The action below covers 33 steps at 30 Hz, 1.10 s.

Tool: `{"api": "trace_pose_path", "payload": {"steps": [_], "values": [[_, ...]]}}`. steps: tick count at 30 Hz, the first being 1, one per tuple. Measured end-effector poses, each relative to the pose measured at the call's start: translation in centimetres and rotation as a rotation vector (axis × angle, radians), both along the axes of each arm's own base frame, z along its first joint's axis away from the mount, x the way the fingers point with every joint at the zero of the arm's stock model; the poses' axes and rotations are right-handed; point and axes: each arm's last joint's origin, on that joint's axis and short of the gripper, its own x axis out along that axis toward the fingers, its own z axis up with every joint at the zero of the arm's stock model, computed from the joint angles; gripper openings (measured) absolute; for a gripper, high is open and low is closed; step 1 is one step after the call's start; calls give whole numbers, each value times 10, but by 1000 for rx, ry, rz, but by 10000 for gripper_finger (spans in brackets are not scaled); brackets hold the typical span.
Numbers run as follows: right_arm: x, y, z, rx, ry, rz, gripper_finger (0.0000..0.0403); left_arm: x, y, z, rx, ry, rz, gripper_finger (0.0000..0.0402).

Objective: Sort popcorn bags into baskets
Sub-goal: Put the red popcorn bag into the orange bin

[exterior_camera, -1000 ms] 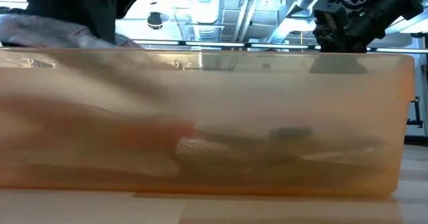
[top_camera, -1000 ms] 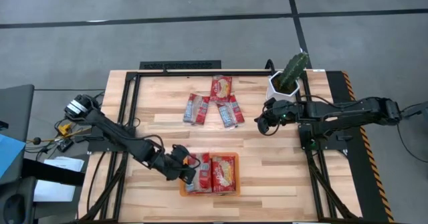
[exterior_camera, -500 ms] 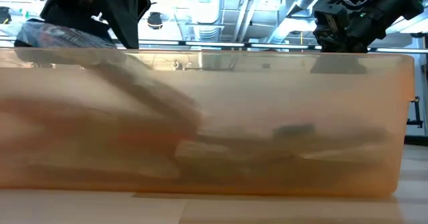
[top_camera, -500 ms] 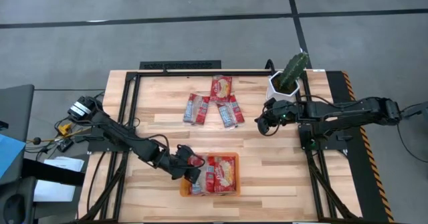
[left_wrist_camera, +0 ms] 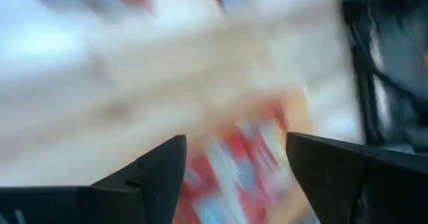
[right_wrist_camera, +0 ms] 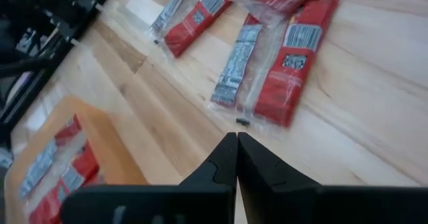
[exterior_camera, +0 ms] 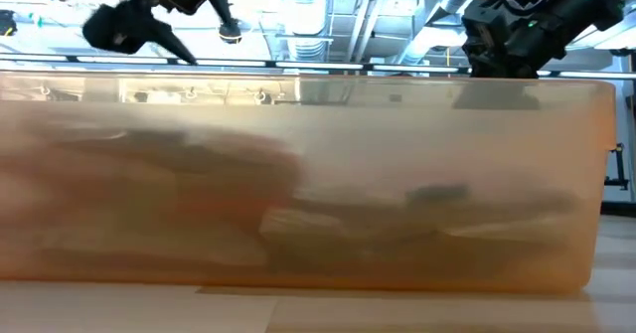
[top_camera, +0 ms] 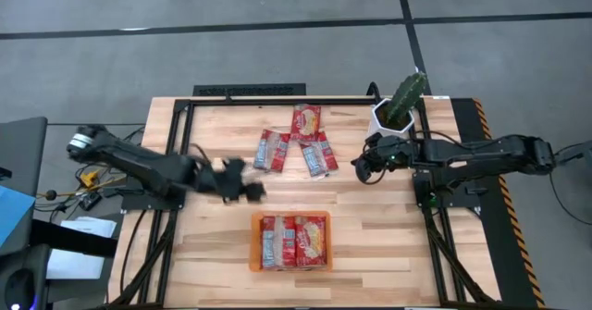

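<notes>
The orange tray [top_camera: 254, 245] sits near the table's front edge, and its wall [exterior_camera: 318, 174] fills the low view. Red popcorn bags [top_camera: 292, 241] lie flat in it side by side. Three more bags [top_camera: 270, 150] [top_camera: 306, 121] [top_camera: 317, 156] lie loose on the wood farther back. They also show in the right wrist view [right_wrist_camera: 281, 63]. My left gripper [top_camera: 252, 192] hovers open and empty, behind and left of the tray. Its wrist view [left_wrist_camera: 235, 144] is blurred. My right gripper [top_camera: 363, 172] is shut and empty, right of the loose bags.
A white pot with a cactus [top_camera: 395, 109] stands at the far right, close behind my right arm. A black frame [top_camera: 250, 92] runs along the table's far edge and down both sides. Bare wood lies between the loose bags and the tray.
My left gripper has left a popcorn bag in the tray's left part. It has risen and swung away toward the table's far left. That bag now lies flat in the tray beside the others. My right gripper has kept still.
</notes>
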Motion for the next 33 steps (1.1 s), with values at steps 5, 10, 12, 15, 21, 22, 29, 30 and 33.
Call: {"api": "trace_pose_path", "payload": {"steps": [5, 10, 12, 15, 21, 22, 29, 30, 33], "values": [[21, -4, -8, 4, -39, 29, 20, -22, 59, 6, 166, 113, 123, 238], [53, -7, -22, 26, -66, 87, 15, -21, 106, -23, 146, 113, 72, 228], [67, -11, -25, 29, -32, 105, 19, -21, 121, -40, 122, 88, 80, 227], [92, -17, -29, 14, 14, 164, 27, -26, 138, -63, 114, 56, 115, 227], [147, -38, -29, -30, 60, 198, 19, -42, 167, -94, 99, 76, 125, 227], [155, -42, -30, -36, 72, 199, 16, -43, 171, -96, 101, 83, 110, 227], [203, -70, -47, -32, 186, 191, 21, -40, 190, -110, 123, 63, 15, 227], [208, -71, -49, -32, 202, 195, 25, -39, 192, -113, 126, 64, 5, 227], [219, -74, -58, -31, 242, 204, 29, -35, 197, -127, 105, 91, -27, 227]]}}
